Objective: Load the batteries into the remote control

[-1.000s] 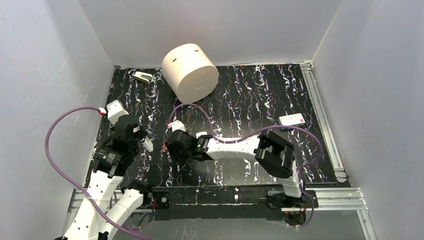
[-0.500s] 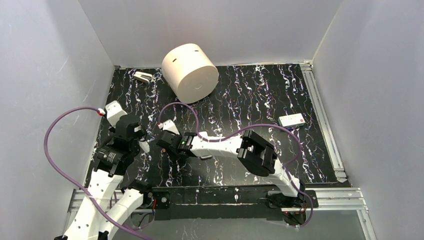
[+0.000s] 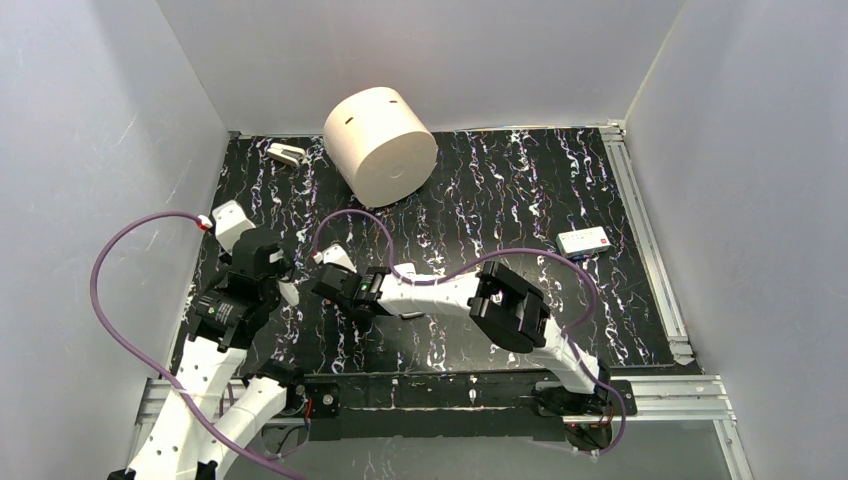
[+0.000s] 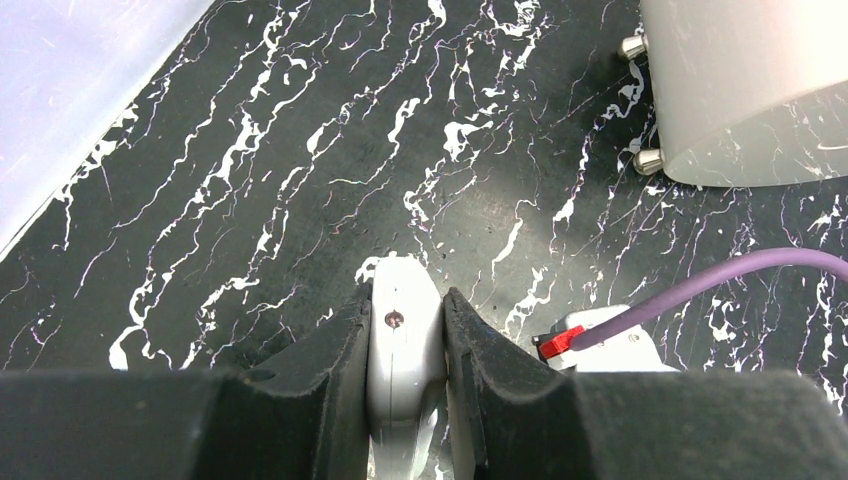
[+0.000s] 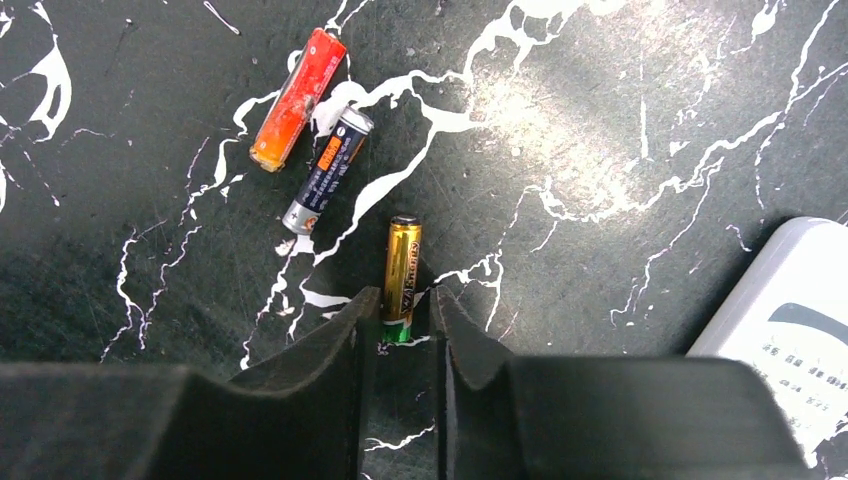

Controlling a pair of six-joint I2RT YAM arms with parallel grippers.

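Note:
Three batteries lie on the black marbled table in the right wrist view: an orange-red one (image 5: 298,98), a dark blue one (image 5: 328,170) and a gold one with a green end (image 5: 403,270). My right gripper (image 5: 403,300) stands over the gold battery's green end, one finger on each side, with a thin gap still showing on both. My left gripper (image 4: 408,300) is shut on the white remote control (image 4: 403,330), held edge-on well above the table. In the top view the right gripper (image 3: 325,285) is close beside the left gripper (image 3: 283,285).
A big cream cylinder (image 3: 380,143) lies at the back, its metal feet (image 4: 648,160) near the left gripper's view. A small white device (image 3: 285,153) is at the back left, a white box (image 3: 585,240) at the right. A white printed object (image 5: 790,320) lies right of the right gripper.
The right arm has swung left toward the left gripper and come down over the batteries. Its jaws have narrowed round the gold battery. The left arm has stayed put.

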